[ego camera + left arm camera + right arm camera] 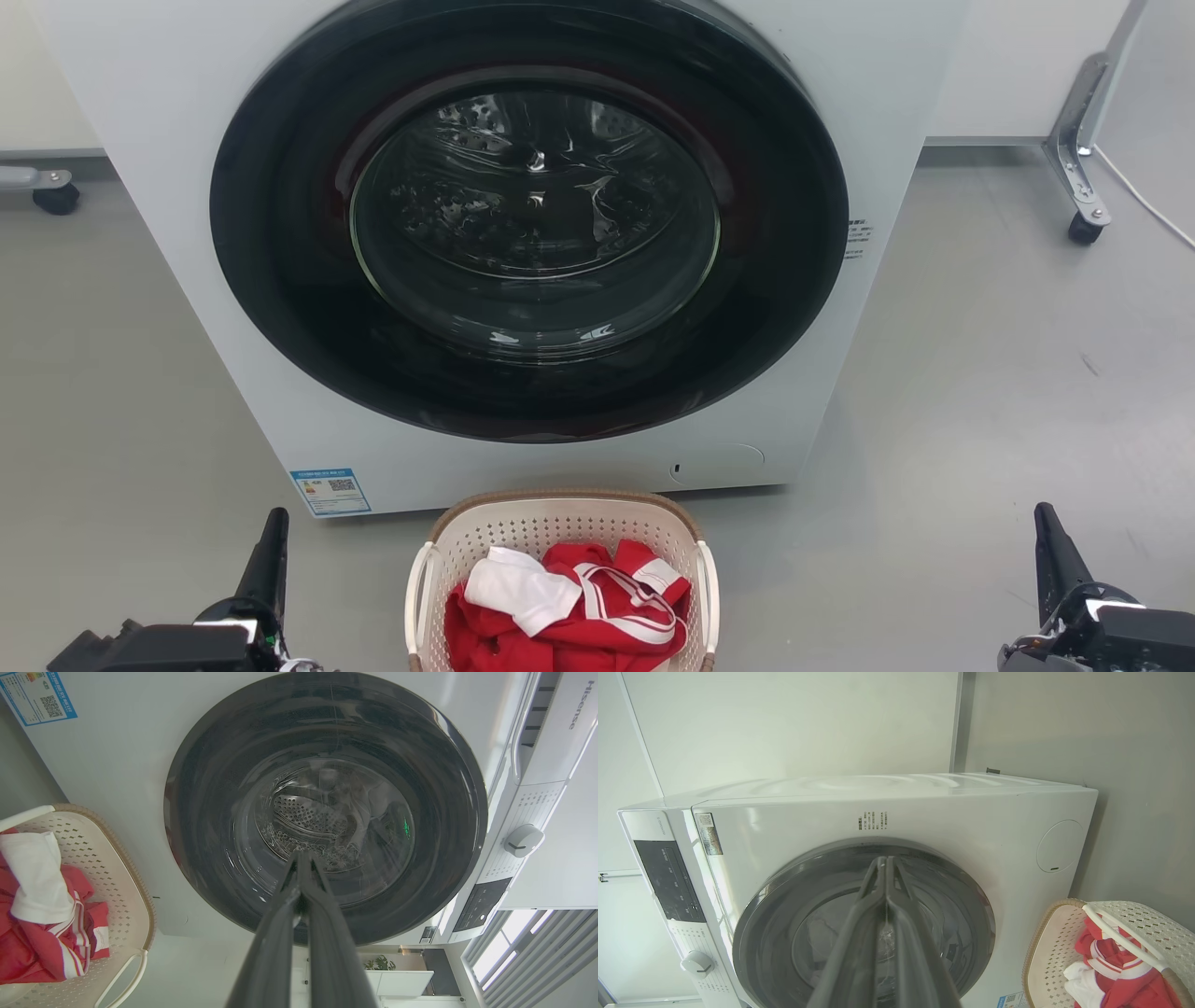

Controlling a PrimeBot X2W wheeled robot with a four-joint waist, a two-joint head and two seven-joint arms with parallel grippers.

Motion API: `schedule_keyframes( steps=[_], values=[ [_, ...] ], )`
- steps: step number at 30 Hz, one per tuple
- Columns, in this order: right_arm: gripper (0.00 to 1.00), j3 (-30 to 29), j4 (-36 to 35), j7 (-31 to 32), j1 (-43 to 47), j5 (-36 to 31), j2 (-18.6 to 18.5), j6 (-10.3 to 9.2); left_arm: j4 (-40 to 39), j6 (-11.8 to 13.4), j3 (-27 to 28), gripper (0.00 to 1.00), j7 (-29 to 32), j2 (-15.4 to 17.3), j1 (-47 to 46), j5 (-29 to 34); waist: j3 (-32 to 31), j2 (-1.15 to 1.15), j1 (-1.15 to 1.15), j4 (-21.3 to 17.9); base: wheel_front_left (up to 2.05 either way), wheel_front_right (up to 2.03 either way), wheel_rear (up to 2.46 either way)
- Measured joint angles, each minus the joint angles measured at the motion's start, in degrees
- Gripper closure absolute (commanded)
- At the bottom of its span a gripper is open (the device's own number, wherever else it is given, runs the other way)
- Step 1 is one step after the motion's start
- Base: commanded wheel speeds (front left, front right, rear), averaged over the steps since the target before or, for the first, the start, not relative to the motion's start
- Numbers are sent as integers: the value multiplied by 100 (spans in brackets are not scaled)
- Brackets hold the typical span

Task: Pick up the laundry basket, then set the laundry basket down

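Flanking the laundry basket (560,525): open floor (980,448).

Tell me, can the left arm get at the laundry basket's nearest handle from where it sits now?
Probably yes. The left gripper sits beside the laundry basket, with bare floor between it and the white loop handle. Its fingers are shut, so it would likely need to open first.
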Motion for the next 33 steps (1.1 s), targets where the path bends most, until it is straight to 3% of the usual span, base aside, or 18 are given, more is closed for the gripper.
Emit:
schedule_keyframes(
  steps=[33],
  values=[
    [100,0,0,0,0,8,0,0,2,0,-1,100,0,-1,0,0,0,0,0,0,0,0,0]
  ],
)
